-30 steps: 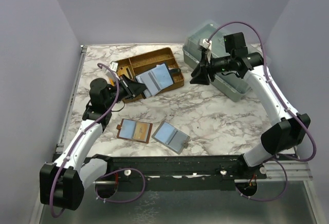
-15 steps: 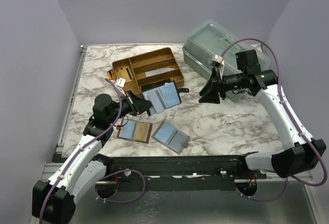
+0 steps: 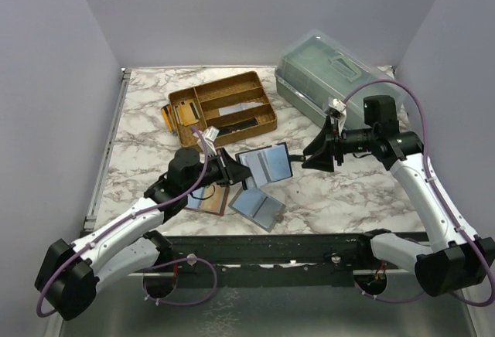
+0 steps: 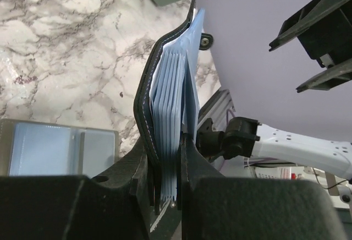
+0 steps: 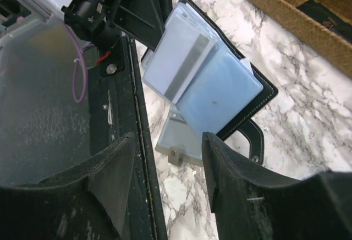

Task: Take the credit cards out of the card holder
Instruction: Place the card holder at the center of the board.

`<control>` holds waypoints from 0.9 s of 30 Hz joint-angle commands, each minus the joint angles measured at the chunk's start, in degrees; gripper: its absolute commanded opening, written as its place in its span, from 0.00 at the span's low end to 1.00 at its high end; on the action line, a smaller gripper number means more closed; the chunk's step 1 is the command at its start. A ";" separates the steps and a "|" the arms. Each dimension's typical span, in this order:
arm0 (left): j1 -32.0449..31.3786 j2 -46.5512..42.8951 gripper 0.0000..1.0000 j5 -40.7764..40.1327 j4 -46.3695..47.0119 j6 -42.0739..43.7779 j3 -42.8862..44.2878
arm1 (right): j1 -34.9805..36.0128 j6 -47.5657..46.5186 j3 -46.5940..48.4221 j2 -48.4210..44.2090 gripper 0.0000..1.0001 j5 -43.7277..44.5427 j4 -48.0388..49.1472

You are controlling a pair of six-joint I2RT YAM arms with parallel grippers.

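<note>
The black card holder [image 3: 267,163] hangs open above the table's front middle, with my left gripper [image 3: 236,171] shut on its left edge. In the left wrist view the jaws [image 4: 168,157] pinch the black cover [image 4: 146,97] and its stack of pale blue pockets [image 4: 173,97]. The right wrist view shows pale blue pockets spread open in the holder [image 5: 258,94], one with a grey stripe. My right gripper [image 3: 317,155] stands open just right of the holder, facing it; nothing is between its fingers [image 5: 168,141]. The strap tab [image 5: 253,141] sticks out toward my right gripper.
A brown holder [image 3: 205,196] and a grey holder [image 3: 257,205] lie open on the marble under the held one. A wooden tray [image 3: 224,105] with compartments stands at the back. A clear lidded box [image 3: 329,74] sits back right. The black front rail [image 3: 271,244] runs along the near edge.
My left arm carried the card holder from the tray forward and right to the front middle. The right arm swung away from the box toward the holder, its jaws widening.
</note>
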 commanded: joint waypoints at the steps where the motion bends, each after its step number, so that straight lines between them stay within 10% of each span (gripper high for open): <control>1: -5.15 3.11 0.00 -8.40 2.17 -0.29 2.70 | -0.79 2.50 -2.59 -0.66 0.60 -3.92 5.52; 27: -18.49 23.27 0.01 -31.44 7.87 -11.00 11.32 | 7.82 9.20 -4.94 8.83 0.75 14.58 11.52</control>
